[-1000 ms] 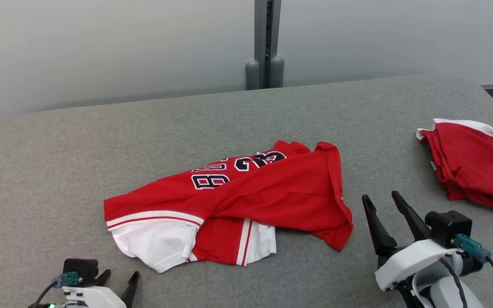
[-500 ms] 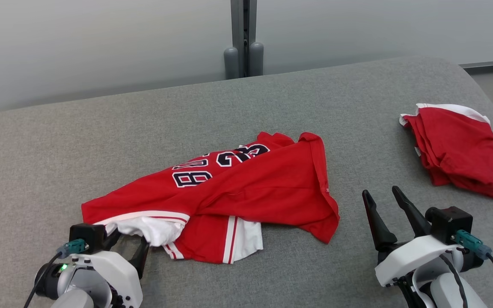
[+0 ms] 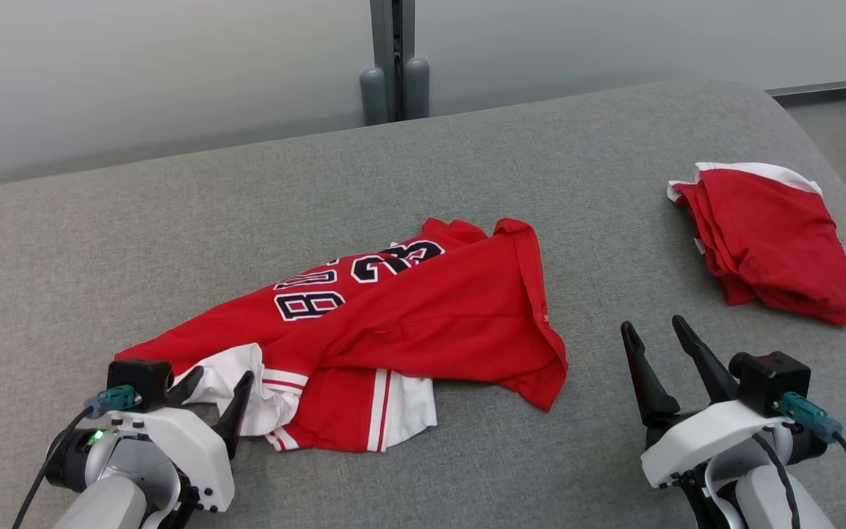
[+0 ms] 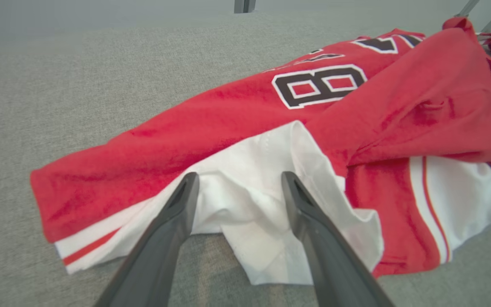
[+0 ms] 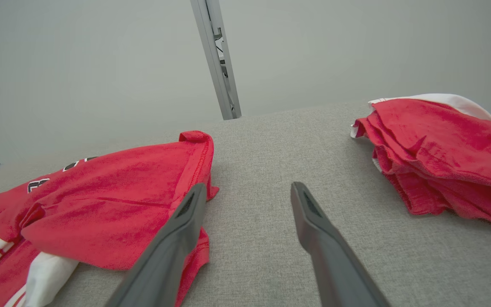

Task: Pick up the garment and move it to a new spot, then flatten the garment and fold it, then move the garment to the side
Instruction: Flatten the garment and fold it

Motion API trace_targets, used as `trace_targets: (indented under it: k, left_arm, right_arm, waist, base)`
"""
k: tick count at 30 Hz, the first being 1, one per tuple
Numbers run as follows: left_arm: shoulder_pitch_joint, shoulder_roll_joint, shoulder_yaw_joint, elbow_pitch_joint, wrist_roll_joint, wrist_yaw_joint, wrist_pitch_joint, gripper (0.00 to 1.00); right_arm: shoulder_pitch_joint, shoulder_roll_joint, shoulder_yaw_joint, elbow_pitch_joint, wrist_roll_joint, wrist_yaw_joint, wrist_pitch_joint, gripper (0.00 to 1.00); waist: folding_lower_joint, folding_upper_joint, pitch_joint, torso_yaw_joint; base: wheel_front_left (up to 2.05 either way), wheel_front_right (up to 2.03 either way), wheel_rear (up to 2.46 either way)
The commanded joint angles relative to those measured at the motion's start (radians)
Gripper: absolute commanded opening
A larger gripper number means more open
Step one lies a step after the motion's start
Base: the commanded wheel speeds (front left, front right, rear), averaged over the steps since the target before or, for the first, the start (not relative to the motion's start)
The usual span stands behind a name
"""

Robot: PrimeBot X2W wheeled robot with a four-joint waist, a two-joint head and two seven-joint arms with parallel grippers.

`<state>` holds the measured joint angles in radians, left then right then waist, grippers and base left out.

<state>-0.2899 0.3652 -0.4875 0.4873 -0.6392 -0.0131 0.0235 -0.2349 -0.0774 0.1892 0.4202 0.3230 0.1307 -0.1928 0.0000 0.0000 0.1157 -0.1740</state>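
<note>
A grey fabric-covered tabletop (image 3: 614, 455) is seen across the head view. Around its centre, reaching toward 8 o'clock, a crumpled red jersey with dark numerals and white striped hems (image 3: 408, 323) is spread loosely and partly doubled over itself. At 2 o'clock, well apart from it, a folded red garment with a white edge (image 3: 768, 242) is laid near the tabletop's rim.

At 7 o'clock the left claw (image 3: 221, 376) is set low at the jersey's near corner. Its two dark fingers are spread wide, and a rumpled white hem fold (image 4: 245, 200) is seen lying between them. The fingertips appear to be touching the cloth, but nothing is pinched.

At 4 o'clock the right claw (image 3: 652, 325) is held above bare tabletop, between the jersey and the folded garment. Its fingers are likewise spread apart, with nothing held or touched, and the jersey's red edge is seen just beside one finger in the right wrist view.
</note>
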Motion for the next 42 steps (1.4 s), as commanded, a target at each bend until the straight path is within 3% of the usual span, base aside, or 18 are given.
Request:
trace_targets:
  k: [1, 6, 7, 8, 9, 19, 32, 33, 34, 42]
  left_arm:
    - [0.000, 0.009, 0.000, 0.003, -0.007, 0.004, 0.007, 1.00]
    - [0.012, 0.014, -0.002, -0.010, -0.019, 0.024, 0.043, 1.00]
    - [0.012, 0.016, -0.006, -0.009, -0.018, 0.024, 0.051, 0.82]
    - [0.012, 0.017, -0.009, -0.008, -0.015, 0.025, 0.054, 0.33]
    - [0.009, 0.017, -0.009, -0.012, -0.014, 0.028, 0.053, 0.00]
    - [0.047, 0.020, -0.010, -0.092, -0.032, 0.030, 0.052, 0.00]
    - [0.247, 0.143, 0.024, -0.311, -0.104, 0.108, 0.190, 0.02]
    - [0.258, 0.146, 0.023, -0.317, -0.110, 0.113, 0.200, 0.24]
    - [0.268, 0.147, 0.020, -0.320, -0.113, 0.118, 0.211, 1.00]
    - [0.303, 0.178, 0.027, -0.314, -0.093, 0.176, 0.226, 1.00]
  right_arm:
    - [0.000, -0.003, -0.005, 0.002, -0.008, 0.000, -0.004, 1.00]
    - [-0.005, 0.004, -0.004, 0.008, -0.006, 0.000, -0.011, 1.00]
    - [-0.007, 0.005, -0.001, 0.009, -0.004, 0.000, -0.011, 1.00]
    - [-0.009, 0.005, 0.000, 0.012, -0.003, 0.000, -0.011, 1.00]
    - [-0.011, 0.006, 0.001, 0.013, -0.002, 0.000, -0.012, 1.00]
    - [0.006, -0.003, -0.020, 0.028, -0.006, 0.000, -0.011, 1.00]
    - [0.036, -0.017, -0.026, 0.028, 0.004, 0.000, 0.028, 1.00]
    - [0.038, -0.019, -0.026, 0.027, 0.004, 0.000, 0.034, 1.00]
    - [0.038, -0.020, -0.027, 0.026, 0.004, 0.000, 0.038, 1.00]
    - [0.049, -0.028, -0.037, 0.018, -0.006, 0.000, 0.063, 1.00]
  waist:
    - [0.0000, 0.0000, 0.005, -0.002]
    - [0.0000, 0.0000, 0.012, 0.001]
    - [0.0000, 0.0000, 0.012, 0.001]
    - [0.0000, 0.0000, 0.012, 0.002]
    - [0.0000, 0.0000, 0.012, 0.002]
    - [0.0000, 0.0000, -0.017, 0.044]
    - [0.0000, 0.0000, -0.073, 0.146]
    - [0.0000, 0.0000, -0.075, 0.150]
    - [0.0000, 0.0000, -0.076, 0.153]
    - [0.0000, 0.0000, -0.088, 0.168]
  base:
    - [0.00, 0.00, 0.00]
    - [0.00, 0.00, 0.00]
    - [0.00, 0.00, 0.00]
    - [0.00, 0.00, 0.00]
    - [0.00, 0.00, 0.00]
    - [0.00, 0.00, 0.00]
    - [0.00, 0.00, 0.00]
    - [0.00, 0.00, 0.00]
    - [0.00, 0.00, 0.00]
    - [0.00, 0.00, 0.00]
